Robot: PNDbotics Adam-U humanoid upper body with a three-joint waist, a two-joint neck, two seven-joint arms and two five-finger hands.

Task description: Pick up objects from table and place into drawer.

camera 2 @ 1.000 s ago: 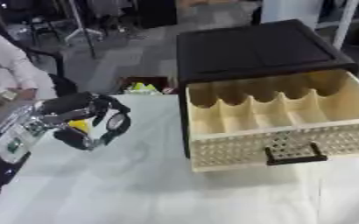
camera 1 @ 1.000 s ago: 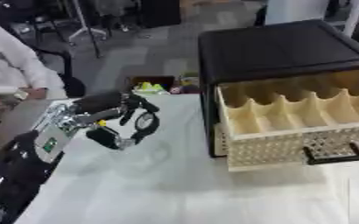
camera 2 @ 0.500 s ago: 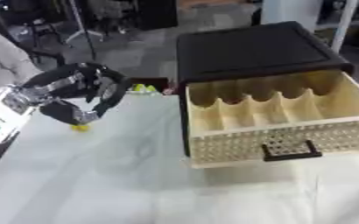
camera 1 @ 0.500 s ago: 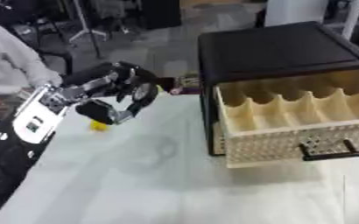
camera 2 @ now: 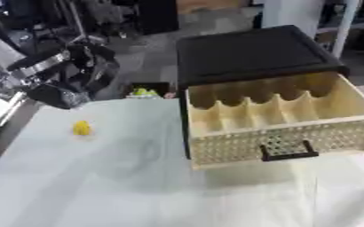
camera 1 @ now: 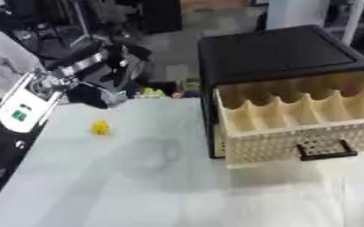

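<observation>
Left eye view shows your left hand (camera 1: 100, 84) raised above the table (camera 1: 138, 177), fingers blurred so you cannot tell their state. Yellow object (camera 1: 100, 127) lies well left of the open drawer (camera 1: 294, 119); a hasty descent could knock it off.

A grey floor (camera 1: 216, 24) lies beyond the pale table (camera 1: 138, 186), with dark furniture behind.

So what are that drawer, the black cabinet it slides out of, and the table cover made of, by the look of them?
The drawer looks like cream moulded plastic: perforated front, thin wavy dividers, a black handle. The cabinet seems to be matt black plastic, with a smooth top and rounded edges, though painted board is possible. The table cover looks like pale cloth or sheet, faintly creased.
</observation>
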